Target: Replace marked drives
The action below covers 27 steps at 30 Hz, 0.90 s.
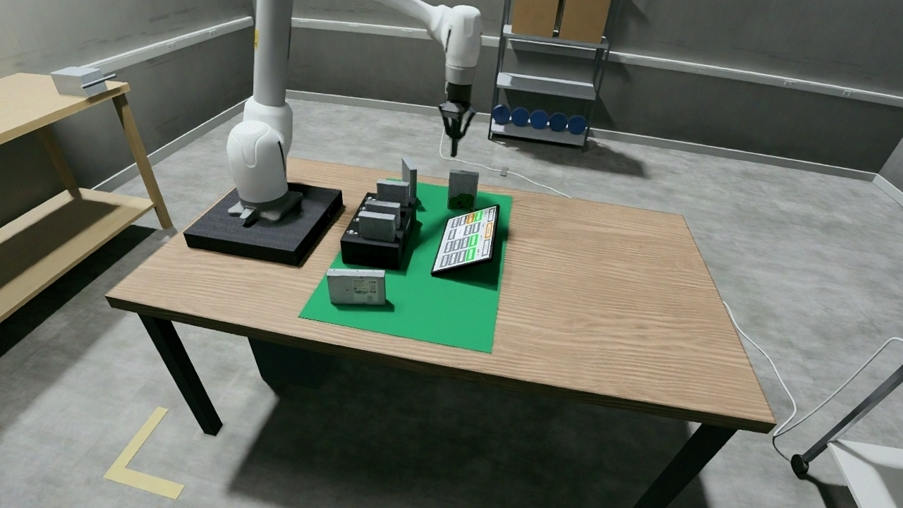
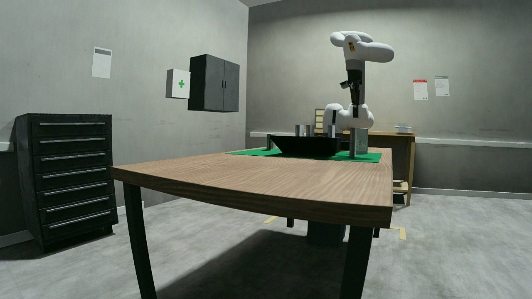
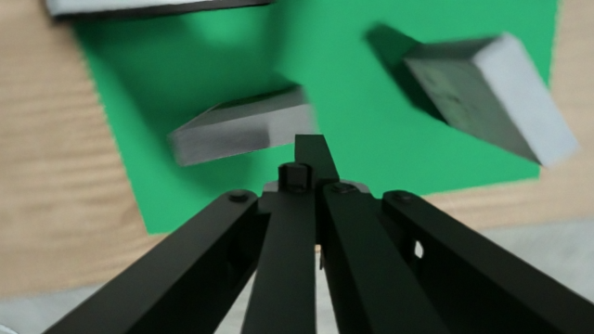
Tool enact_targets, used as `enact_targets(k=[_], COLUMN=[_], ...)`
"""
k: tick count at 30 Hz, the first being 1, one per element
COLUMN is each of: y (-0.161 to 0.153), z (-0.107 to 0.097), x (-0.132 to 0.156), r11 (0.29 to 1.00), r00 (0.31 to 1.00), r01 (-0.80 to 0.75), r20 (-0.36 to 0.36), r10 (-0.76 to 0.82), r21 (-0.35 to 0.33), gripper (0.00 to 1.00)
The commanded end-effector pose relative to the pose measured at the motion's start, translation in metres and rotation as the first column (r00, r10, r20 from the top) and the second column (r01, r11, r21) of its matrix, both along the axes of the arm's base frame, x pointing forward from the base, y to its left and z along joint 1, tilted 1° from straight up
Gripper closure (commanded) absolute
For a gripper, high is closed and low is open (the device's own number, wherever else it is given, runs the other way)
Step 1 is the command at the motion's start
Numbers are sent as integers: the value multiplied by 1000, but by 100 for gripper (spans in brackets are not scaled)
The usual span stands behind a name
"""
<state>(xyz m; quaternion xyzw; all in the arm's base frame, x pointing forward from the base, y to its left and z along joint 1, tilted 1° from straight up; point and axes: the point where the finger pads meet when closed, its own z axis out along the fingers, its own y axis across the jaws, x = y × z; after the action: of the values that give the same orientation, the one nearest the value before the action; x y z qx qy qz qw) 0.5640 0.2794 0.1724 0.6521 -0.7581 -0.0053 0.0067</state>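
My gripper (image 1: 453,151) (image 2: 355,114) (image 3: 308,158) is shut and empty, high above the mat's back part. Below it, one grey drive (image 1: 463,188) (image 2: 352,143) (image 3: 237,132) stands upright on the green mat (image 1: 429,315) (image 2: 366,158). A second drive (image 1: 409,178) (image 2: 361,141) (image 3: 524,102) stands on end, turned at an angle, behind the dock. A third drive (image 1: 355,287) (image 2: 268,142) stands on its long edge at the mat's front left. The black dock (image 1: 369,254) holds three visible drives. The tilted screen (image 1: 470,240) shows green and orange cells; its text is too small to read.
The arm's black base plate (image 1: 252,243) is left of the dock. The screen's dark back (image 2: 304,145) faces the exterior view. The mat lies on a wooden table (image 1: 600,303) (image 2: 260,176), whose back edge is close to the two rear drives.
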Motion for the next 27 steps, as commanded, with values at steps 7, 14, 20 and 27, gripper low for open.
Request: enact_targets(k=[7, 14, 20, 27], y=[-1, -2, -2, -2], z=[0, -1, -1, -1], x=[-144, -153, -153, -153], r11=[838, 679, 679, 679], r00=[838, 679, 679, 679], r01=[545, 735, 735, 735], r20=[-2, 17, 17, 17], r10=[-545, -734, -734, -734], r21=[-5, -10, -10, -10], gripper=[90, 11, 11, 11])
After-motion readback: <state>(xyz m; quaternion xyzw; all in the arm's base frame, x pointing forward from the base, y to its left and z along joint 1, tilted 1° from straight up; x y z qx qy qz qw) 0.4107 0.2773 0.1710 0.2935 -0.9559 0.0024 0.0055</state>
